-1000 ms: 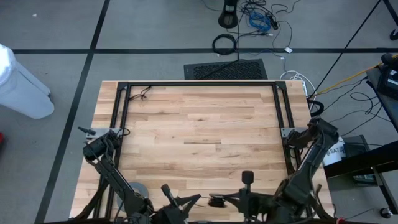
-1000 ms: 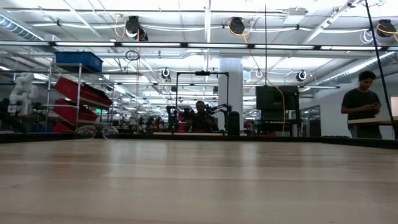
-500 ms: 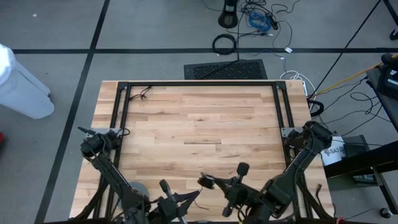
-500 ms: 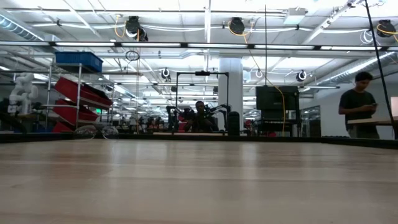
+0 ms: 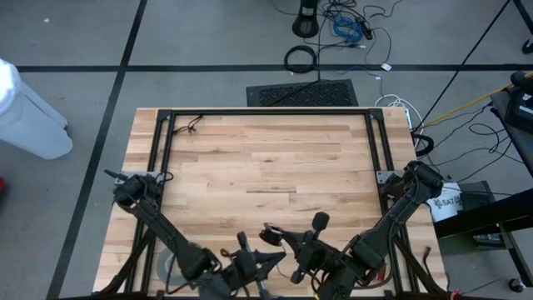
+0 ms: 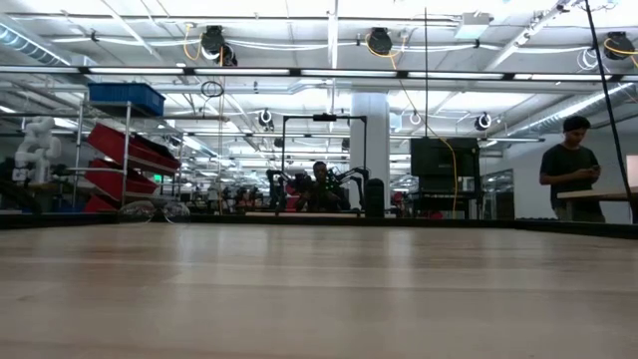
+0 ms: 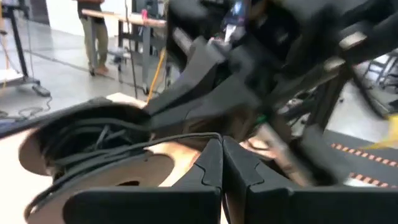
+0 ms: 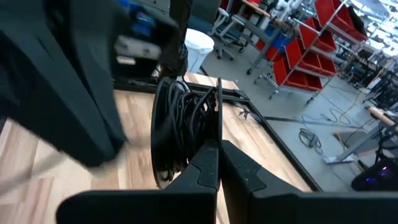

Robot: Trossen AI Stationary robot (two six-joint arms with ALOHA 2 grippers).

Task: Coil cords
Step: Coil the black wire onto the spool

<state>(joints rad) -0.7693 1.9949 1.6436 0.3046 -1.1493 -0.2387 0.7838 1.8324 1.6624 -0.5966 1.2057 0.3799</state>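
We find the cords (image 8: 183, 127) wound as a dark bundle on a flat round disc (image 7: 93, 162), held up at the near edge of the table (image 5: 266, 167), between the two arms. In the right wrist view the disc stands edge-on right in front of the right claw (image 8: 217, 163), whose fingers sit pressed together on its rim, so we read that claw as clamped on it. In the left wrist view the same disc lies just ahead of the left claw (image 7: 222, 165); its fingers meet with a thin wire at their tips, though we cannot tell if they pinch it. From above, both claws crowd together at the near edge, the right claw (image 5: 279, 237) and the left claw (image 5: 250, 267) nearly touching. We judge the right arm nearer, the disc's flat face turned toward the left one.
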